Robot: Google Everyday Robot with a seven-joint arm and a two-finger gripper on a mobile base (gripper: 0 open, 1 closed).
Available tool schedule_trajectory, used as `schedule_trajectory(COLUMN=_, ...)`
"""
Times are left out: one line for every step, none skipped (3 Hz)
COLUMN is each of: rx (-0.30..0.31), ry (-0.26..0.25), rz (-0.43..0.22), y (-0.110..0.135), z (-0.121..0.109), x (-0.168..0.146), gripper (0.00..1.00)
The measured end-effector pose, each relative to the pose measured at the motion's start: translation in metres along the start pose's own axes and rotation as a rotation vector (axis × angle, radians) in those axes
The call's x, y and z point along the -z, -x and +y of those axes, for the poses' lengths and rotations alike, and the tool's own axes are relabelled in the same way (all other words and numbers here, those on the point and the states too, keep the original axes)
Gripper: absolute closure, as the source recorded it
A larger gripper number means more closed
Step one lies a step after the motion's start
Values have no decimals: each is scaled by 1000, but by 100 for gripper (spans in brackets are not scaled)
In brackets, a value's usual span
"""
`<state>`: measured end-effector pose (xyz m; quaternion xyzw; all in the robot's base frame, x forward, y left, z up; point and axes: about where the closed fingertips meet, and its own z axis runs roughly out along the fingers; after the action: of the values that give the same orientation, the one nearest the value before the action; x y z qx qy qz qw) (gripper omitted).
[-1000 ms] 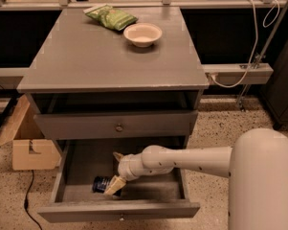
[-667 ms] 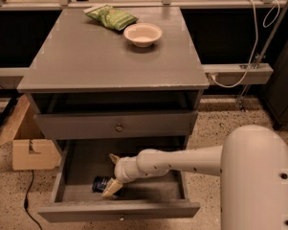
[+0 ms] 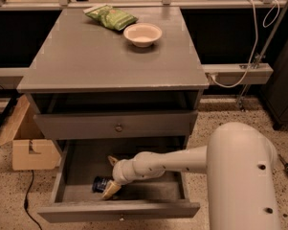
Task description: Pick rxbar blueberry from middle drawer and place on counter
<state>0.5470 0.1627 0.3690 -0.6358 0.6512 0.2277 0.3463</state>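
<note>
The middle drawer (image 3: 60, 176) of the cabinet is pulled open. The rxbar blueberry (image 3: 98, 184), in a dark navy wrapper, lies flat on the drawer floor at the front left. My gripper (image 3: 109, 176) is down inside the drawer, just right of the bar. Its fingers are spread, and the lower fingertip (image 3: 109, 190) is touching or almost touching the bar's right end. The gripper holds nothing. The counter (image 3: 100, 56) is the grey cabinet top above.
A white bowl (image 3: 142, 34) and a green snack bag (image 3: 111, 16) sit at the back of the counter. A closed drawer front with a dark knob (image 3: 118, 127) overhangs the open drawer. A cardboard box (image 3: 27, 145) stands on the floor at left.
My arm has reached further left inside the drawer, bringing the gripper closer to the bar. The bar has not moved.
</note>
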Motion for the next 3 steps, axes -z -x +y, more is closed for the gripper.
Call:
schedule_trajectory(rx=-16, ry=16, rz=-4, y=-12, z=-3, x=-8, gripper=0)
schedule_trajectory(rx=-28, ry=29, rz=-4, y=-20, z=-5, x=-13, gripper=19)
schedule_trajectory(rx=-29, ry=35, rz=-4, y=-23, z=-8, x=-14, gripper=42)
